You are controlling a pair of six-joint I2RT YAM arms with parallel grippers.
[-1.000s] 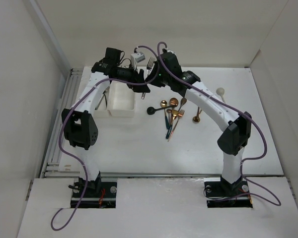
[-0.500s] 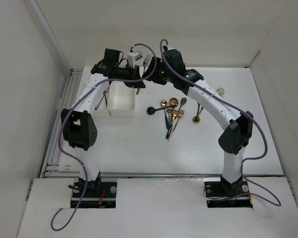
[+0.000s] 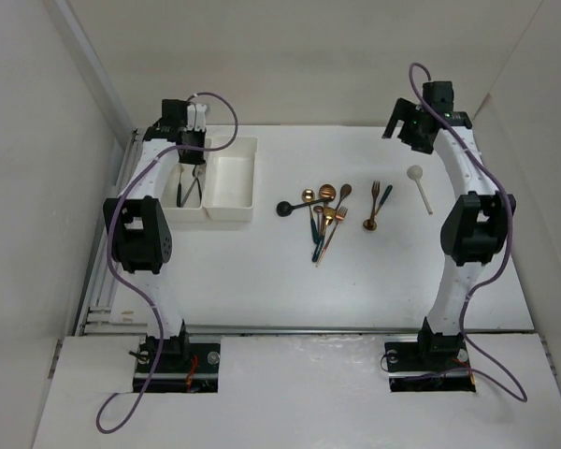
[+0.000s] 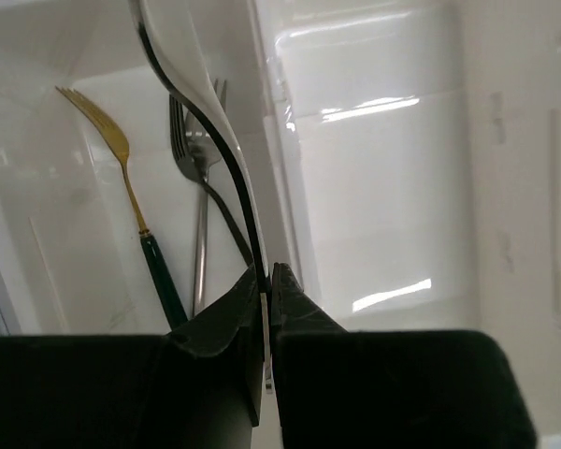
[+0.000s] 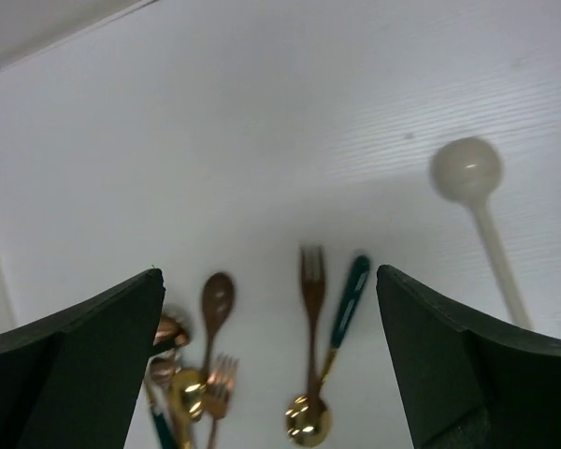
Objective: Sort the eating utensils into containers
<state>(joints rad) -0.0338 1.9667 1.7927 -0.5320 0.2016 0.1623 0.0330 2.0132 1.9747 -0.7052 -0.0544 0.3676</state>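
Your left claw (image 4: 266,273) was clamped on the handle of a slim shiny utensil (image 4: 179,56), holding it over the left tray (image 4: 56,253), where a gold fork (image 4: 122,164) and a silver fork (image 4: 199,187) already lay. Your right claw (image 5: 266,271) stood wide apart, high above the loose pieces (image 3: 323,213) on the table (image 3: 262,271). These looked light, stiff and slick, and they lay flat. You would likely have done best pinching each across mid-handle, starting with the separate white spoon rather than the overlapped heap.
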